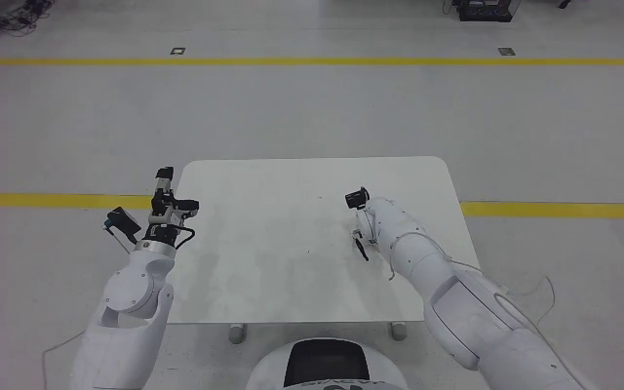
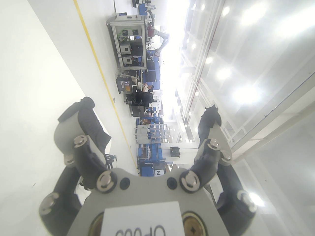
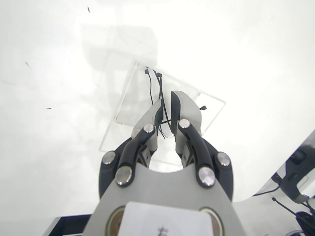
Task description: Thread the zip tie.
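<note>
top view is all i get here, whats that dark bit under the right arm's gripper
Observer: Black zip ties lying in a clear tray, as the right wrist view shows.
Operator: is it clamped on one
Observer: No. The right gripper is nearly shut, its fingers a narrow gap apart with ties showing in the gap.
Operator: left gripper holding anything
Observer: No, the left gripper is wide open and empty, aimed out at the room.

I recorded a white paper label (image 2: pixel 140 218) on my left grey metal wrist plate (image 2: pixel 147 180), its dark characters inverted and cut off. A second white label (image 3: pixel 163 219) on the right wrist plate (image 3: pixel 162 185) showed one fragment. Neither read whole.
</note>
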{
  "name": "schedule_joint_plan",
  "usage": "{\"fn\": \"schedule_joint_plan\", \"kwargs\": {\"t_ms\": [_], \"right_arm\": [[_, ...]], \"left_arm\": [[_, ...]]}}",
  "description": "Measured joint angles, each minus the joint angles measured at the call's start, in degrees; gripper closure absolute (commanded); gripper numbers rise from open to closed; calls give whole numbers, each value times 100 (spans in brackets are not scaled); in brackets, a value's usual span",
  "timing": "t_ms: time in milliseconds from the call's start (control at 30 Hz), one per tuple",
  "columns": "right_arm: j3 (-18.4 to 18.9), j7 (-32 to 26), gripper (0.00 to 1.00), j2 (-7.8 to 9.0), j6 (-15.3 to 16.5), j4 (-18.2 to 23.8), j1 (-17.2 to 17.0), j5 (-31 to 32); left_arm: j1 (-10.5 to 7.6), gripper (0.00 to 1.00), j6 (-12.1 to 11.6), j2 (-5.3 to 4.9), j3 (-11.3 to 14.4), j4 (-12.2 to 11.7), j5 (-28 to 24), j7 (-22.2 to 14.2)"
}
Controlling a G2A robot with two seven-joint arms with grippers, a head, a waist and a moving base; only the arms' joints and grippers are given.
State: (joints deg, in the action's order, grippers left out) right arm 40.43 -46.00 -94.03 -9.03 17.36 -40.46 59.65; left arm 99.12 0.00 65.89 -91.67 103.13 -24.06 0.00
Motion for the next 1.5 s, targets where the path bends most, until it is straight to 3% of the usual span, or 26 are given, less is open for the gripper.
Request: {"fn": "schedule_joint_plan", "kwargs": {"t_ms": [433,767,1033,1500], "right_arm": [[63,-15,87,-17,88,-47,7,-14],[102,-23,100,-28,120,-103,12,-6],[149,-1,100,-28,115,-130,41,-19],[285,-180,100,113,101,400,40,104]], "left_arm": [[0,0,0,0,0,0,0,0],[0,0,0,0,0,0,0,0],[0,0,0,0,0,0,0,0],[0,0,0,0,0,0,0,0]]}}
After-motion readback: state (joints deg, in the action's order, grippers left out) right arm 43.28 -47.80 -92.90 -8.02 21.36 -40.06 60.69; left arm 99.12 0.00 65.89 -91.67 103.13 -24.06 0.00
